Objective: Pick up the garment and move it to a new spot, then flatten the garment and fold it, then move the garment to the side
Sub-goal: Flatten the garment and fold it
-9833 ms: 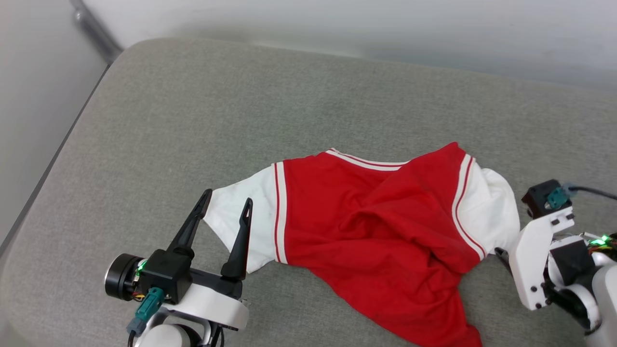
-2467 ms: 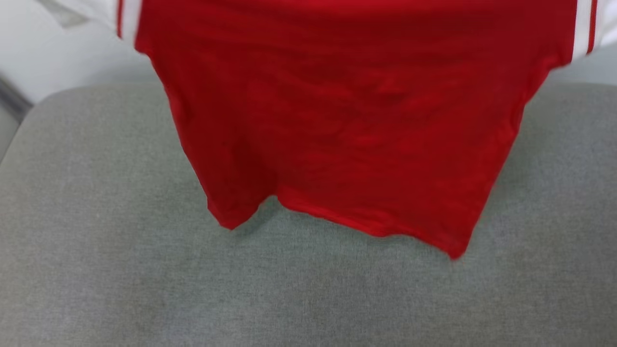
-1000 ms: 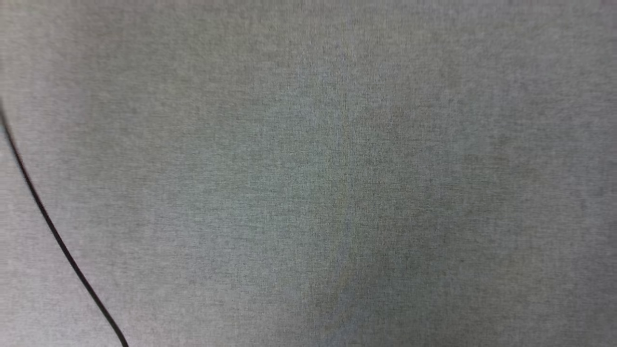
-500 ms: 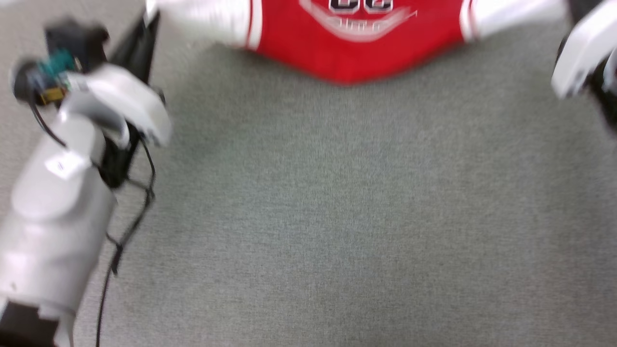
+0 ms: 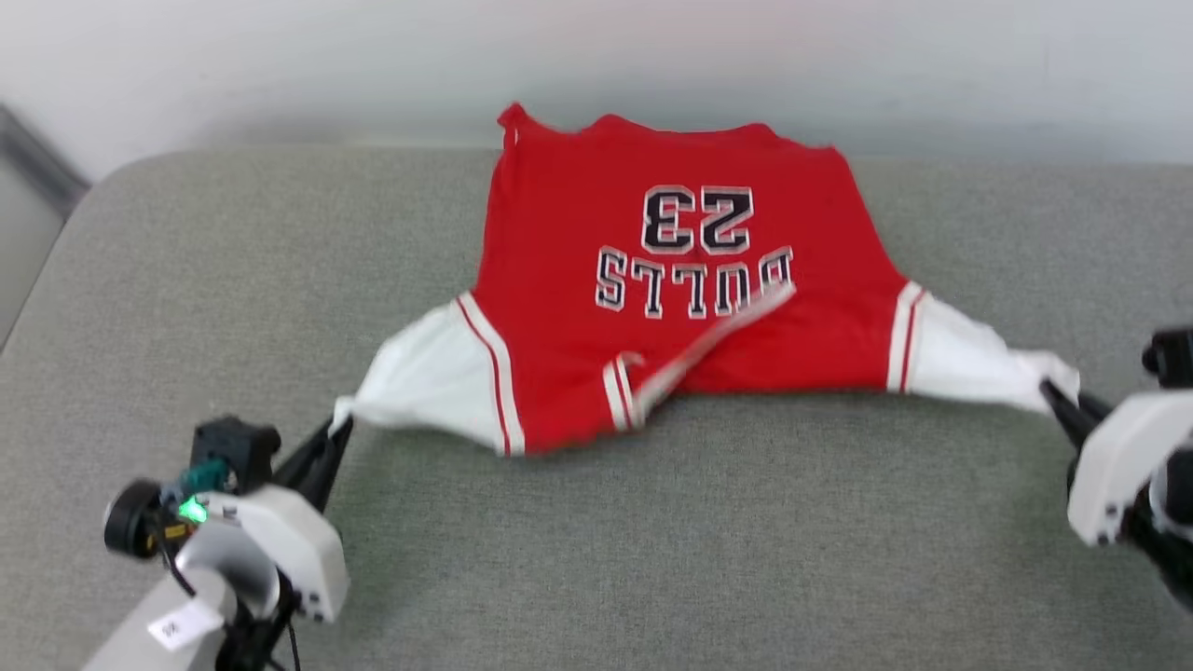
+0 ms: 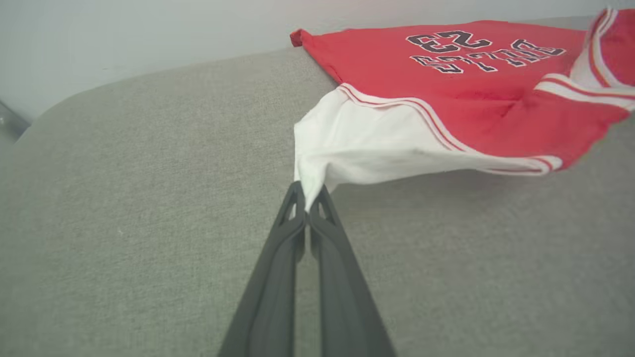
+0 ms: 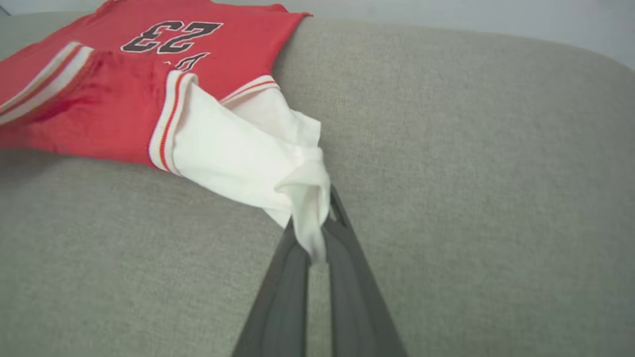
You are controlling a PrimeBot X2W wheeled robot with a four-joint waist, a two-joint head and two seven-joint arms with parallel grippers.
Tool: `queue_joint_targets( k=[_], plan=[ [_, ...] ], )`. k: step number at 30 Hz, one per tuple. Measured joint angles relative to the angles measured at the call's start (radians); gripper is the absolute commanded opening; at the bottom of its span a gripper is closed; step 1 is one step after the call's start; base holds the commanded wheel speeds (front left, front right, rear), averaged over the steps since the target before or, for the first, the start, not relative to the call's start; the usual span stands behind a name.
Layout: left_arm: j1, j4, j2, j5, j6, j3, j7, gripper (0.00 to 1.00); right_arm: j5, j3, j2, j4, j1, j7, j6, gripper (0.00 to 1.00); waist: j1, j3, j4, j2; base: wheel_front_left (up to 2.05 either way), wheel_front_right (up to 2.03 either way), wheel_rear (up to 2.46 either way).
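The garment [image 5: 671, 280], a red jersey with black "BULLS" and "23" print facing up and upside down to me, lies spread across the far middle of the grey cushion [image 5: 652, 559]. Its white side panels are pulled out to both sides. My left gripper [image 5: 337, 431] is shut on the left white panel's tip [image 6: 310, 186]. At the right edge my right gripper [image 5: 1051, 391] is shut on the right white panel [image 7: 302, 208]. The near hem is lifted slightly, and the striped neck trim [image 5: 708, 340] lies folded over the red front.
The cushion's far edge meets a pale wall [image 5: 280, 65] right behind the garment's far end. A dark strip [image 5: 37, 168] runs down at the far left corner. Bare grey fabric stretches between the garment and me.
The head camera swung a lot. The garment hung lifted 2.5 s ago; now it lies print-up on the cushion, still stretched between both shut grippers.
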Motion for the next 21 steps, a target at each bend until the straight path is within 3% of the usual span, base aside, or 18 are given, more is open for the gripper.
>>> queue_joint_targets(
  k=[16,21],
  plan=[
    [0.414,-0.284,0.144,-0.107,0.115,0.016,0.12,0.0,0.021,-0.167,-0.019,-0.227,0.432,0.117,0.0,0.0,0.0002,-0.119,-0.011,0.0001,0.0,0.0,0.0],
    [0.481,-0.344,0.178,-0.14,0.124,0.027,0.139,0.0,0.031,-0.211,-0.017,-0.3,0.526,0.188,0.0,0.0,0.0003,-0.123,-0.014,0.0,0.0,0.0,0.0]
  ],
)
